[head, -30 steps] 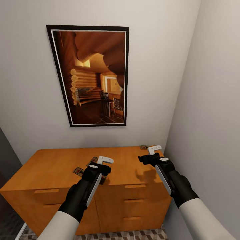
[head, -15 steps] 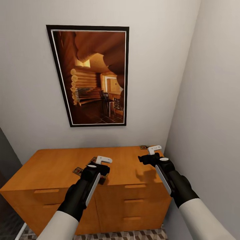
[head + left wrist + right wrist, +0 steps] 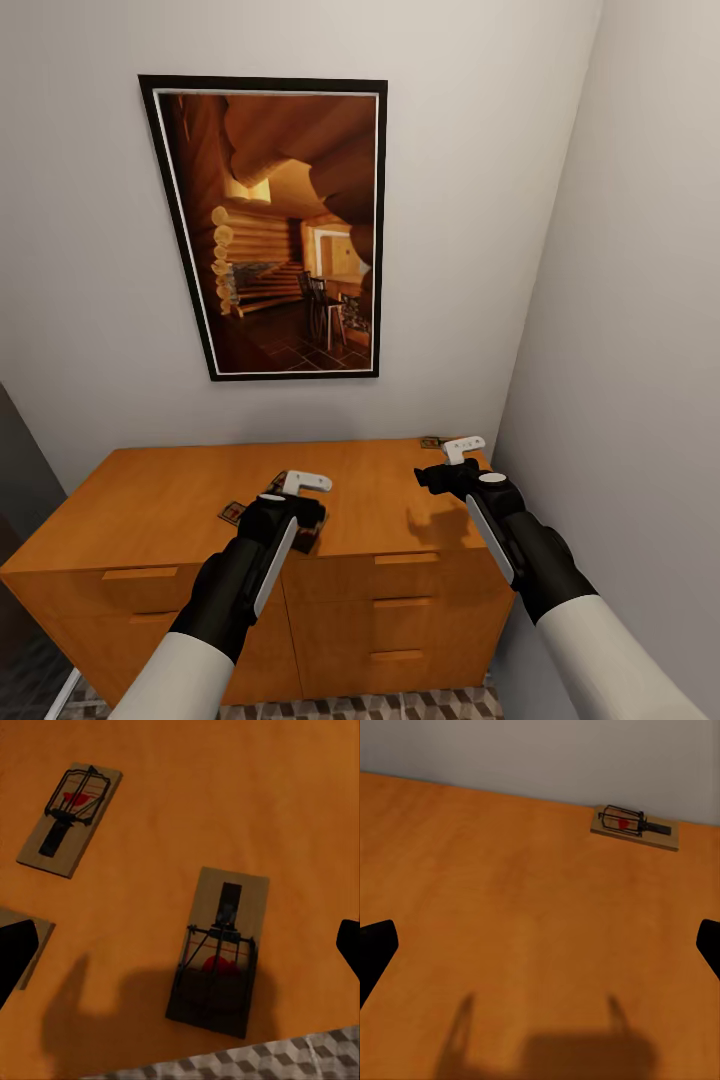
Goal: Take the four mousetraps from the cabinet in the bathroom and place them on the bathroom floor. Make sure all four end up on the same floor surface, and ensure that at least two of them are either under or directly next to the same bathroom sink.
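The robot faced the orange-brown cabinet (image 3: 200,520) in a corner, under a framed picture (image 3: 275,225) on the wall. Both arms reached over its top.

The left tool (image 3: 298,492) hung above the front part of the top, its two fingers spread wide apart and gripping nothing; in the left wrist view only the dark fingertips (image 3: 16,952) showed at the picture's edges. Between them lay one mousetrap (image 3: 219,951), flat, close to the front edge, with the patterned bathroom floor (image 3: 247,1065) visible past that edge. A second mousetrap (image 3: 70,817) lay farther in, well apart from the first, and the corner of a third board (image 3: 39,937) showed beside one fingertip.

The right tool (image 3: 455,458) hovered over the right end of the top, likewise spread and empty. The fourth mousetrap (image 3: 634,827) rested near the back wall, well ahead of it.

All four appeared to be on the cabinet, none yet on the floor.

Each trap looked light, stiff and thin, a flat wooden board with wire spring parts on top. Lying flat, it probably offered little height to pinch, so the sensible hold seemed to be across the narrow width, on the two long wooden edges, away from the wire. A light board might slide on the smooth top if nudged.
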You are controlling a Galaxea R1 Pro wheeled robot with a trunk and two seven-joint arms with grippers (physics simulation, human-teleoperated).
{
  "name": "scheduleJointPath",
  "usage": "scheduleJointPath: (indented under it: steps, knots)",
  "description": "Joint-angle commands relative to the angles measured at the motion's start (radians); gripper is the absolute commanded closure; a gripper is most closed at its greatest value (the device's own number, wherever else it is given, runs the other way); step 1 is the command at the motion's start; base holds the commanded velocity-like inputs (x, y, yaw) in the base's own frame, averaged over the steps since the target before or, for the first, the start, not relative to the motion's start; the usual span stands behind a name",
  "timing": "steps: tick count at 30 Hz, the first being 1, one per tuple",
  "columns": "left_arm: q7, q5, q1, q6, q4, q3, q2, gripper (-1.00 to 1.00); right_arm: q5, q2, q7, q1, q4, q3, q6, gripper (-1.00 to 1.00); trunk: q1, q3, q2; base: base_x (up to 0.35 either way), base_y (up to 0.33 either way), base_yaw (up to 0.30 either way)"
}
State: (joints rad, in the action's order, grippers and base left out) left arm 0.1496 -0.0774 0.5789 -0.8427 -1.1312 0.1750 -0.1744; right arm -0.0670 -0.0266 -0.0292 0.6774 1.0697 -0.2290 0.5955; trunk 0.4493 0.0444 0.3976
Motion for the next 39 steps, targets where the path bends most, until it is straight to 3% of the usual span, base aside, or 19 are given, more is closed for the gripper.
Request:
scheduleJointPath:
  steps: [1, 9, 39]
  knots:
    - [-0.001, -0.007, 0.001, -0.013, -0.001, 0.001, 0.0, -1.0, -0.007, -0.001, 0.002, 0.001, 0.001, -0.002, 0.005, -1.0, 0.001, 0.002, 0.002, 0.0, 0.0, 0.0]
    - [-0.001, -0.006, 0.001, -0.04, -0.001, 0.001, 0.0, -1.0, 0.0, -0.001, 0.003, 0.001, 0.002, -0.005, 0.004, -1.0, 0.001, 0.002, 0.002, 0.0, 0.0, 0.0]
    - [-0.002, -0.004, 0.001, -0.043, -0.001, 0.006, 0.0, -1.0, 0.008, -0.001, 0.002, 0.001, 0.002, -0.003, 0.003, -1.0, 0.001, 0.002, 0.002, 0.0, 0.0, 0.0]
